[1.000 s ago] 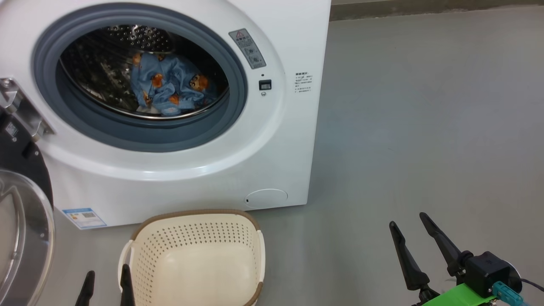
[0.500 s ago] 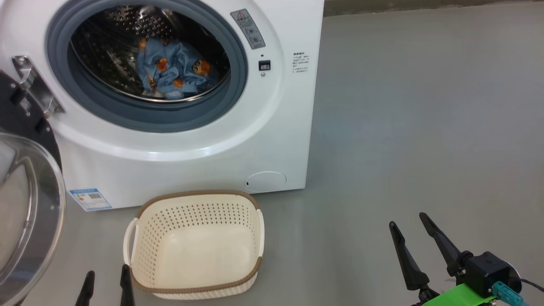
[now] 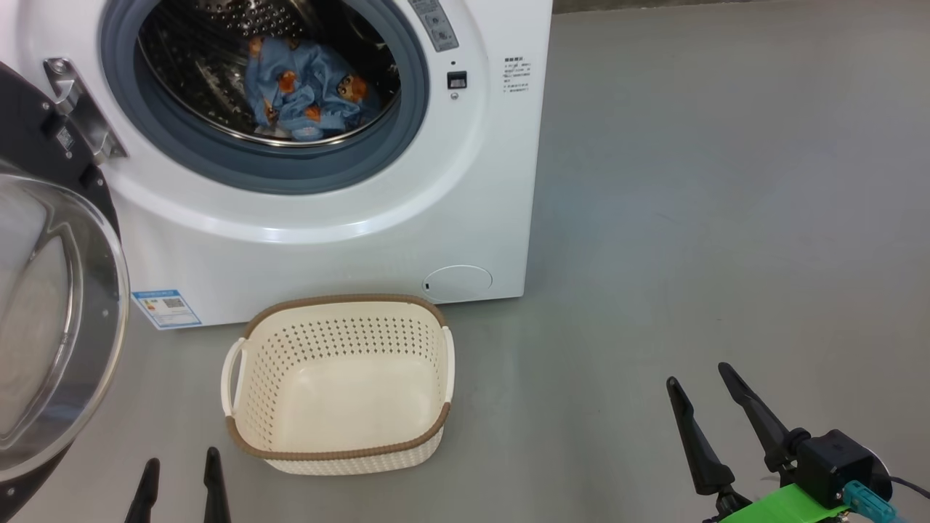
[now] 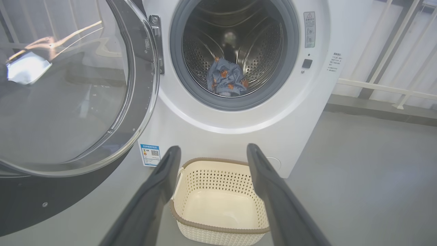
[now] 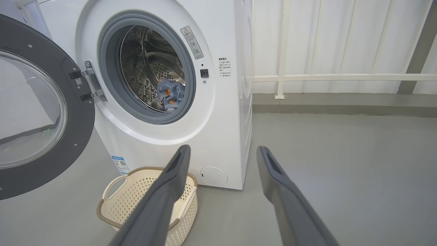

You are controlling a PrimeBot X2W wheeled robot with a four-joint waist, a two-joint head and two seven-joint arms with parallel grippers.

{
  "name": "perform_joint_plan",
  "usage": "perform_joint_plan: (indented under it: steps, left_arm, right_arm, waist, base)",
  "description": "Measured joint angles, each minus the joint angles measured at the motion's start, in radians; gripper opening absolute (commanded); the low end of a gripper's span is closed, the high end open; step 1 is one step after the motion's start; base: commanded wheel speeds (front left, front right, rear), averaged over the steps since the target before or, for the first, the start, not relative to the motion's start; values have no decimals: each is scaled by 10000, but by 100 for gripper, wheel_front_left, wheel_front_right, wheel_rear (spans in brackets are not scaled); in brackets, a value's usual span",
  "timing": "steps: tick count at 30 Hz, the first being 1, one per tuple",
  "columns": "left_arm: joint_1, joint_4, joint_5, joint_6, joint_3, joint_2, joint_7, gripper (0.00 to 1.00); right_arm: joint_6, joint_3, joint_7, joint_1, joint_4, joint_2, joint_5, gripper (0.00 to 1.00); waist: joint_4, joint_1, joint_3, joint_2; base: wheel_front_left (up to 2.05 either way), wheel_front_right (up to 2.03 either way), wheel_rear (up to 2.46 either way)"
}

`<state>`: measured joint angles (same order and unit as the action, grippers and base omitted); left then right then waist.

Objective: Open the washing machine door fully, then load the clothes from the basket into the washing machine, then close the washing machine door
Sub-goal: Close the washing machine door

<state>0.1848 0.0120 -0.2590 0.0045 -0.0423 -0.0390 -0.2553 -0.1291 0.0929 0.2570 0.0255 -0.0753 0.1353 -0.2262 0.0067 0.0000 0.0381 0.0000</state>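
Grey floor (image 3: pixel 690 181) before the washing machine (image 3: pixel 327 247): we find the loading finished, by the look of it. The clothes (image 3: pixel 309 87), blue with orange figures, lie heaped low in the steel drum (image 3: pixel 196 65), and the basket (image 3: pixel 338 454) stands bare on the floor just in front of the machine. The washing machine door (image 3: pixel 65 290) hangs swung wide on its hinge (image 3: pixel 80 109) at the left. Our left claw (image 3: pixel 182 457) and right claw (image 3: pixel 697 374) hover low and well apart, both spread open and holding nothing. We judge two of the three steps done — only closing the door is left, and neither claw is touching it yet
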Motion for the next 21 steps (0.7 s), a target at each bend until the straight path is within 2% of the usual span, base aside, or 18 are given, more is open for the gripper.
perform_joint_plan:
  steps: [11, 21]
  left_arm:
    - [-2, -58, 73, -15, 54, 0, 0, 100]
    - [-8, -165, 105, 0, 6, 0, 0, 100]
  right_arm:
    - [0, -69, 0, 0, 44, -12, 0, 100]
    - [0, 12, 0, -10, 19, 94, 19, 100]
  waist:
    - [279, 0, 148, 0]
    - [963, 0, 183, 0]
  base:
    - [0, 0, 0]
    - [0, 0, 0]
